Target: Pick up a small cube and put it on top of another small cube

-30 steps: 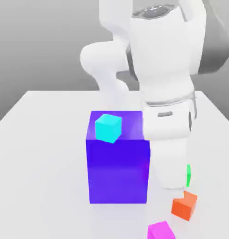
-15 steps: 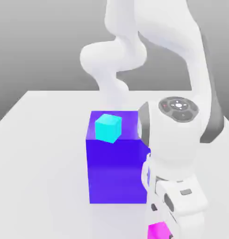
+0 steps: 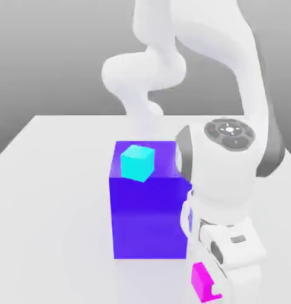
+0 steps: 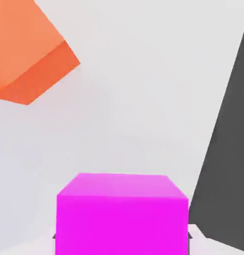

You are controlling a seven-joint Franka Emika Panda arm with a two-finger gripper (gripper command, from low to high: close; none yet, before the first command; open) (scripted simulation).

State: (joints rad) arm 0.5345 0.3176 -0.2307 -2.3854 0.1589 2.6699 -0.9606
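The small magenta cube [image 3: 200,279] sits at the front right of the table, just below the white hand. My gripper [image 3: 207,290] is shut on it. In the hand view the magenta cube [image 4: 122,214] lies close up between the jaws, its top face and one side showing. The other small cube, the green one, is hidden behind the arm in the exterior view.
A big blue-violet block [image 3: 149,214] stands mid-table with a cyan cube [image 3: 137,162] on top, close to the hand on the exterior view's left. An orange cube [image 4: 29,50] lies near the magenta one. The white table [image 3: 53,196] stretches away to the exterior view's left.
The arm came down over the front right of the table, covering the orange and green cubes. The jaws went from open to shut on the magenta cube, which now sits slightly higher in the picture.
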